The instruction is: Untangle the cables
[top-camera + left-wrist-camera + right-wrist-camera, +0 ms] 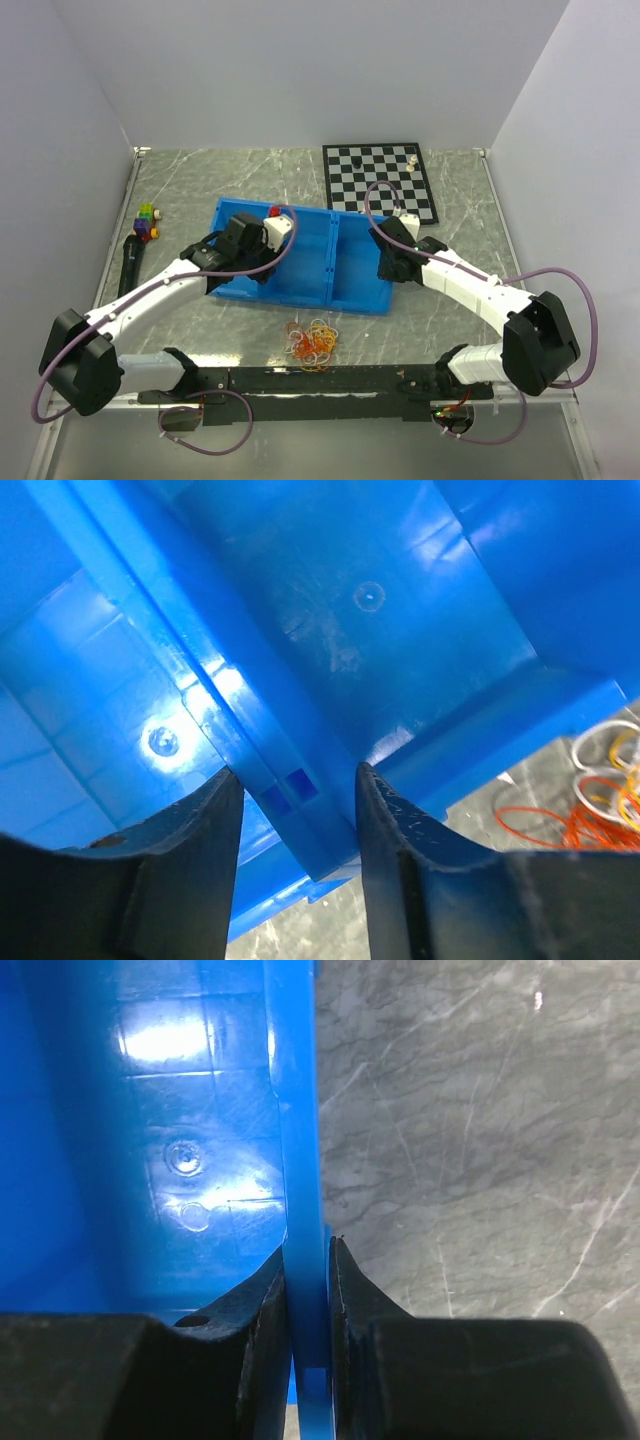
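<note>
The cables (313, 340) are a small clump of thin orange, red, yellow and white loops lying on the table just in front of the blue bin (305, 255). They also show at the right edge of the left wrist view (605, 800). My left gripper (228, 275) straddles the bin's near-left rim (380, 630), with both fingers (298, 780) open around it. My right gripper (390, 268) is shut on the bin's right wall (180, 1110), with the thin wall pinched between its jaws (308, 1250). The bin's inside looks empty.
A chessboard (380, 180) lies at the back right with a black piece (356, 160) and a white piece (412, 160) on it. Small coloured blocks (147, 222) and a black stick-like object (130, 262) lie by the left wall. White walls enclose the table.
</note>
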Robot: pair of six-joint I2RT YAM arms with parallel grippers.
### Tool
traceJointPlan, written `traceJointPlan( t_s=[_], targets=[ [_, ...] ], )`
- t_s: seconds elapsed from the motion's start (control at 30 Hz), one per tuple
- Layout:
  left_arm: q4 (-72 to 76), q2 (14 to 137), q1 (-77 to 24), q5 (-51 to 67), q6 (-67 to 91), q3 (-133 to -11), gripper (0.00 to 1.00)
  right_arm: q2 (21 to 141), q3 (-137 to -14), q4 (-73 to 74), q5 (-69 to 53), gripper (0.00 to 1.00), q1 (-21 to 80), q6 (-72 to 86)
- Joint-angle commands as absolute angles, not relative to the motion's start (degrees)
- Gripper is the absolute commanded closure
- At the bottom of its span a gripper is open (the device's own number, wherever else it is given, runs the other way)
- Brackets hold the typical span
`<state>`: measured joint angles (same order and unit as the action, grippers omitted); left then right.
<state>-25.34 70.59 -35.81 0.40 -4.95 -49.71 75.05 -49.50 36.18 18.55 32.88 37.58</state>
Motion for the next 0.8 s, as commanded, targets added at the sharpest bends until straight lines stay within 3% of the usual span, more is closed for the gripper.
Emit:
traceJointPlan(
  t_s=[0.0, 0.1, 0.2, 0.53, 0.63, 0.77],
  targets=[
    [-34.5, 67.0, -38.5, 6.5, -12.1, -49.5, 0.51, 74.7, -48.9, 38.3, 30.9, 1.00, 28.4, 39.7],
    [-34.7, 67.1, -40.1, 6.1, -11.5, -49.0, 0.47, 74.4, -48.7, 38.6, 30.8, 1.00, 28.2, 39.8],
    [-33.8, 67.4, -40.7, 4.7, -11.4, -48.3, 0.34, 74.4, -48.3, 38.1, 30.8, 1.00, 28.0, 39.6],
    [-36.9, 65.9, -41.0, 7.0, -12.0, -51.4, 0.32, 75.1, -48.6, 37.1, 30.2, 0.99, 27.1, 37.6],
    [-37.5, 64.5, -41.0, 7.9, -12.7, -51.1, 0.32, 74.9, -48.4, 36.6, 28.9, 0.89, 27.0, 36.2],
    [-37.6, 63.3, -41.0, 4.8, -12.7, -51.9, 0.31, 72.0, -46.0, 34.8, 26.1, 0.61, 27.0, 34.1]
  ],
)
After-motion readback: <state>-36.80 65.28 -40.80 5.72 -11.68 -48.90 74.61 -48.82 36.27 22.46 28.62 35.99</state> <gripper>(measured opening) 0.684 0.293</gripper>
